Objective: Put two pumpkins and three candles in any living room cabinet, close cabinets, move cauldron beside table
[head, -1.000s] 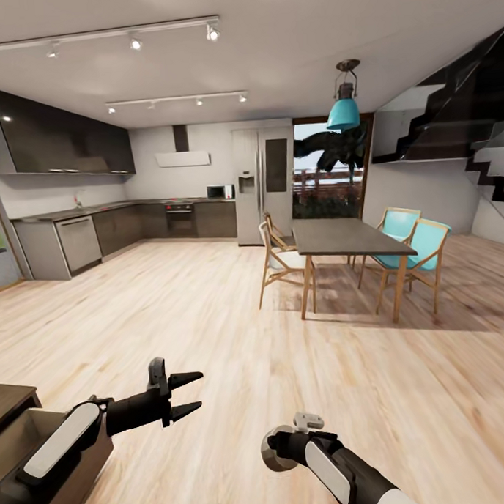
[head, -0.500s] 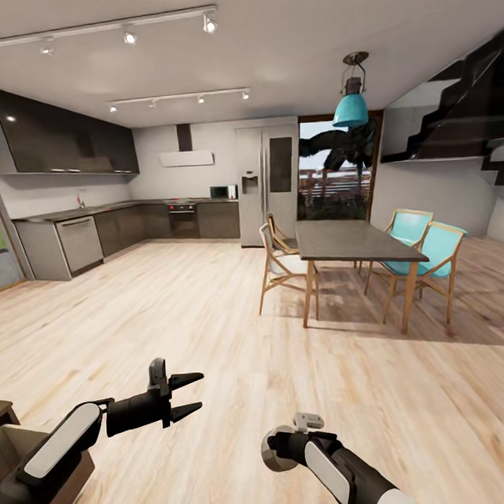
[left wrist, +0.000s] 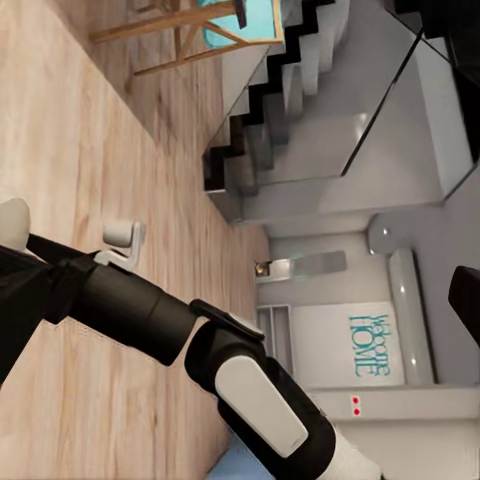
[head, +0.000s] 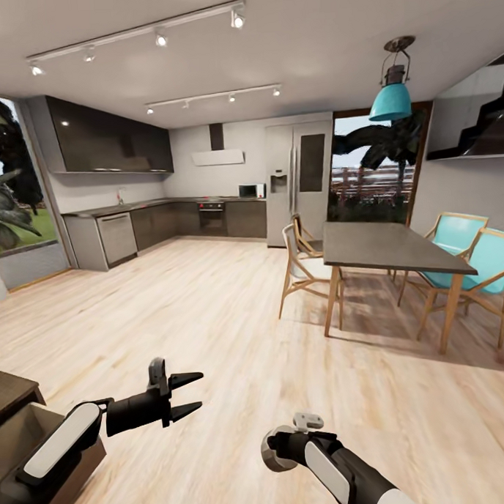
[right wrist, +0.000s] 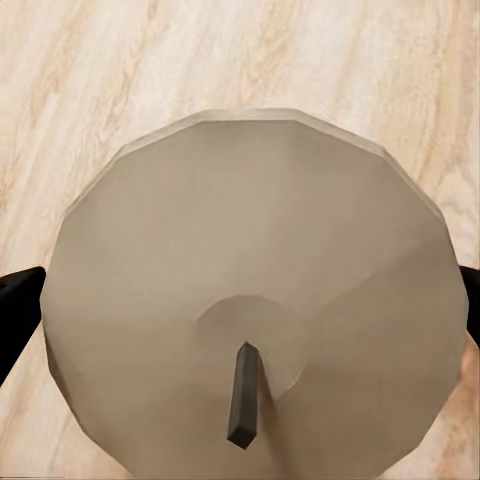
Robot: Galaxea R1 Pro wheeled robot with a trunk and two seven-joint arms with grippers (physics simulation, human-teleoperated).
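In the right wrist view a grey-beige candle (right wrist: 250, 250) with a dark wick sits between the two black fingertips of my right gripper (right wrist: 240, 310), which is shut on it over wooden floor. In the head view the same candle (head: 273, 458) shows as a pale round shape at the tip of the right gripper (head: 281, 447), low in the middle. My left gripper (head: 192, 394) is held out open and empty above the floor. A corner of the dark-brown cabinet (head: 10, 389) shows at the lower left, with an open drawer (head: 25, 430) under my left arm.
A wooden dining table (head: 387, 246) with wood and teal chairs (head: 476, 260) stands ahead on the right. Dark kitchen counters (head: 133, 220) and a fridge (head: 300, 180) line the far wall. A black staircase (head: 481, 125) is at the far right, and my right arm (left wrist: 200, 330) crosses the left wrist view.
The whole view has swung, shifting the room to the right and bringing a garden window into view at the left. Both arms keep their pose; the candle stays gripped.
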